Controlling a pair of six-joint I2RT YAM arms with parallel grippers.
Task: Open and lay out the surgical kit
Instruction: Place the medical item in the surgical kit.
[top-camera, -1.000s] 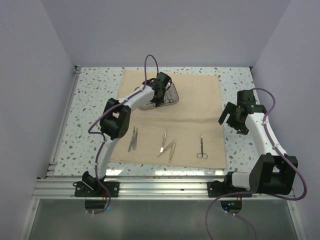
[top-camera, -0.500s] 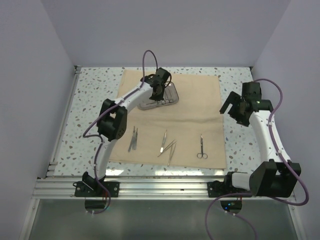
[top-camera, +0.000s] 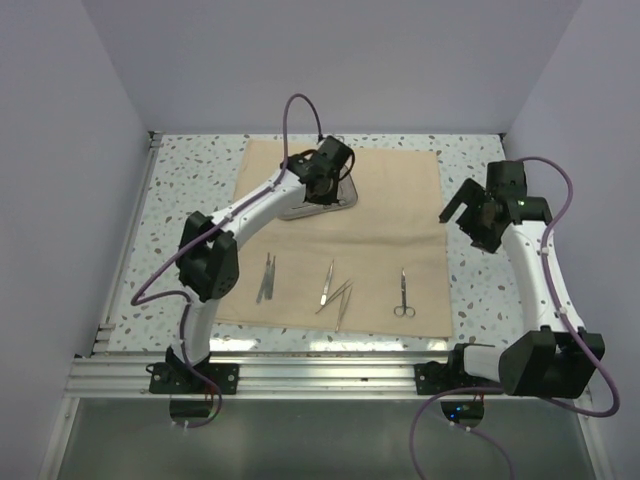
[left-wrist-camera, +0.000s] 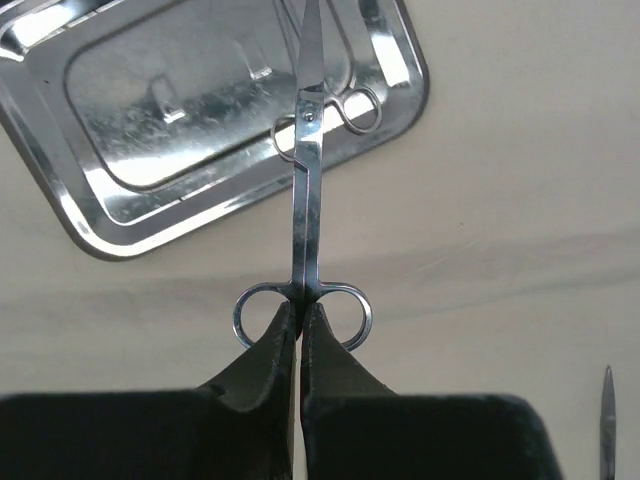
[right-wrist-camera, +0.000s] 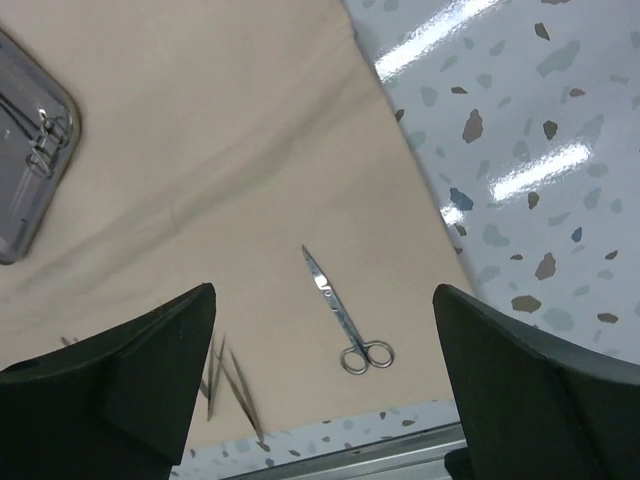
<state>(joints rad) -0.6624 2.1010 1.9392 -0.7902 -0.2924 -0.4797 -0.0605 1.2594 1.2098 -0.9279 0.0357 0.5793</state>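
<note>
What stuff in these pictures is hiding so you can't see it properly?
- Left wrist view: the scissors in the left gripper lose their tips past the top edge.
- Top view: those scissors hide under the left gripper, over the tray.
- Right wrist view: the tweezers are blurred; the tray runs off the left edge.

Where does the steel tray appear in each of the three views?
Top external: steel tray on the far left part of the tan cloth, partly hidden.
Left wrist: upper left.
Right wrist: cut by the left edge.
Shared landmark: the cloth.
</note>
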